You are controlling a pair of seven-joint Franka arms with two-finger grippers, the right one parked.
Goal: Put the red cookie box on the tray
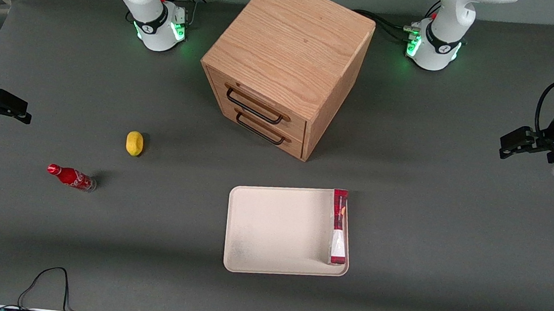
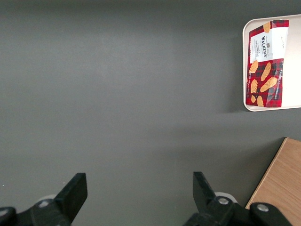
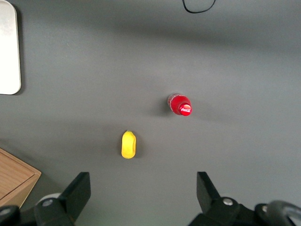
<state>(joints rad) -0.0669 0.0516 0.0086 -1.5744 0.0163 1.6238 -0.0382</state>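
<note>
From the front, we see the red cookie box [image 1: 339, 226] lying in the tray [image 1: 275, 226], along the short edge toward the working arm's end of the table, touching the rim. The wooden cabinet [image 1: 288, 62] stands farther from the camera than the tray. A yellow lemon-like object [image 1: 134, 143] and a red cola bottle [image 1: 71, 177] sit toward the parked arm's end. The left gripper [image 1: 512, 142] hangs at the table's edge on the working arm's side, well apart from the tray.

From the left wrist, we see the gripper [image 2: 140, 193] with fingers spread wide and holding nothing, over bare table [image 2: 131, 94]; the box [image 2: 266, 63] lies on its long narrow side in the tray [image 2: 245, 70] against its rim.

From the right wrist, we see the bottle [image 3: 180, 104] and the yellow object [image 3: 128, 144].
</note>
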